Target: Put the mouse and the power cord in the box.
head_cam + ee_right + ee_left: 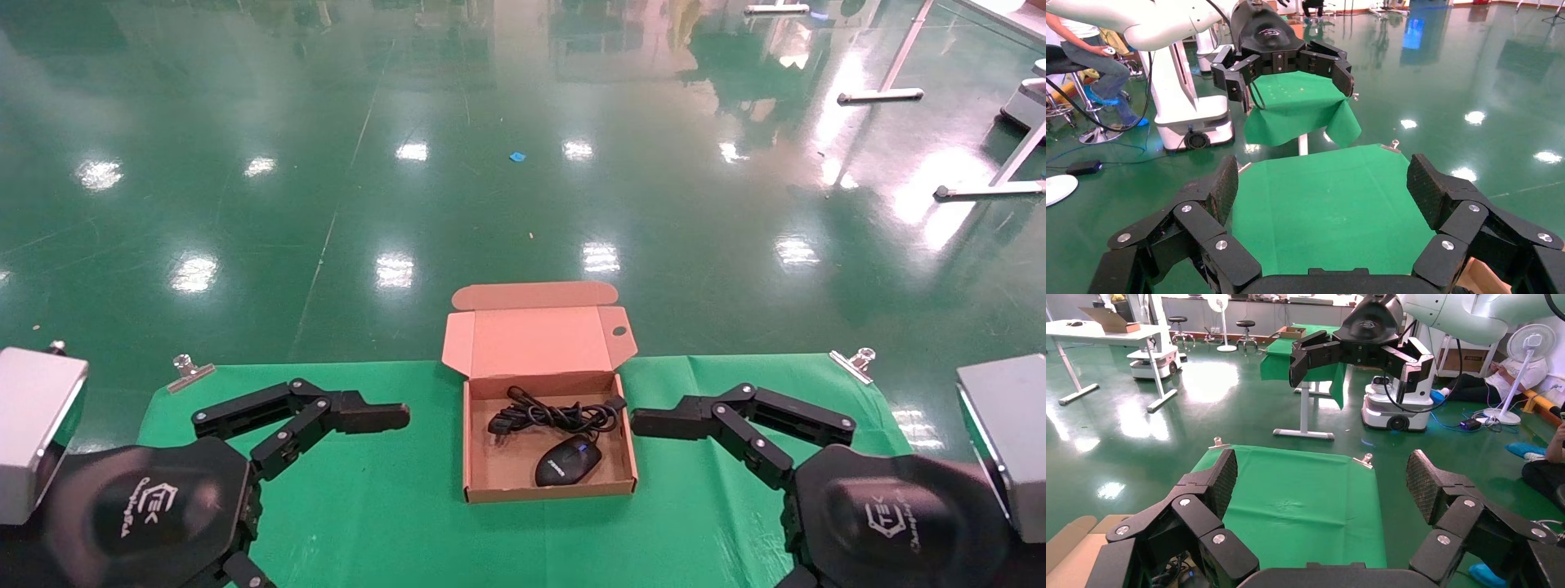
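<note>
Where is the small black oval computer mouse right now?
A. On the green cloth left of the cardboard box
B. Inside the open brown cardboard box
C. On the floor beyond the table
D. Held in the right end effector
B: the small black oval computer mouse lies inside the open brown cardboard box, just nearer the robot than the bundled black power cord.

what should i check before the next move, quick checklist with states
1. Mouse inside the box: ok, lying at the near end.
2. Power cord inside the box: ok, bundled at the far end; one plug sits at the right wall.
3. Lid flap state: not ok if closing is next, it stands open.
4. Left gripper free: ok, open, holding nothing, left of the box.
5. Right gripper free: ok, open, holding nothing, right of the box.
6. Mouse's thin cable fully tucked in: cannot tell.
</note>
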